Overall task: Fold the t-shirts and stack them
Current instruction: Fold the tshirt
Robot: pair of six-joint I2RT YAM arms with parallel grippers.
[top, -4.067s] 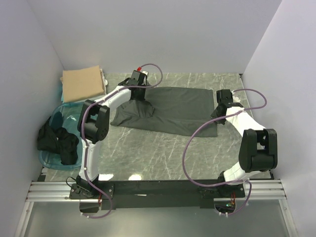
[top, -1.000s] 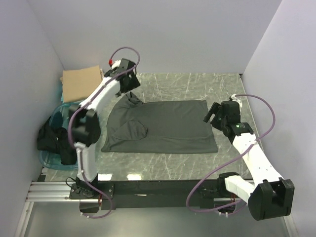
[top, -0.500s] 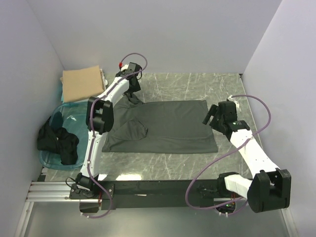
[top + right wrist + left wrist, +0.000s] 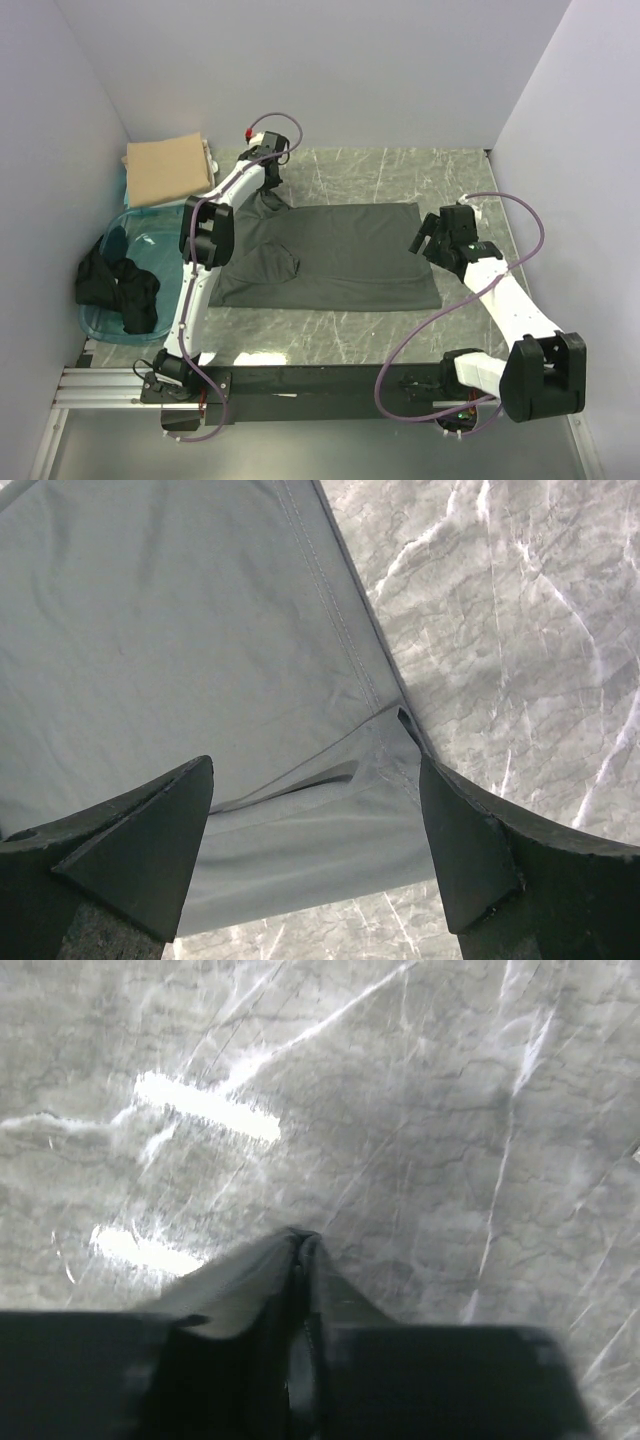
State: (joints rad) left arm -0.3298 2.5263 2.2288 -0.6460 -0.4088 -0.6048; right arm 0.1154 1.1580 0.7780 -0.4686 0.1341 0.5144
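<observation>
A charcoal-grey t-shirt (image 4: pixel 340 255) lies spread flat on the marble table, with a small folded lump (image 4: pixel 280 262) on its left part. My left gripper (image 4: pixel 268 184) is down at the shirt's far-left sleeve. In the left wrist view its jaws (image 4: pixel 298 1238) are pressed together with a thin strip of grey cloth between them. My right gripper (image 4: pixel 424 238) hovers open over the shirt's right edge. The hemmed corner (image 4: pixel 385 730) lies between its wide-apart fingers (image 4: pixel 150 850). A folded tan t-shirt (image 4: pixel 167 168) sits at the far left. Black t-shirts (image 4: pixel 120 288) lie bunched in the tub.
A translucent teal tub (image 4: pixel 140 232) stands at the left edge, the black shirts hanging over its near-left rim. White walls close in the table on the left, back and right. Bare marble (image 4: pixel 400 175) shows beyond the shirt and in front of it (image 4: pixel 330 335).
My left gripper came down onto the shirt's far-left sleeve and kept its jaws nearly shut. The right gripper opened wide and rose a little. The shirt lies flatter than before.
</observation>
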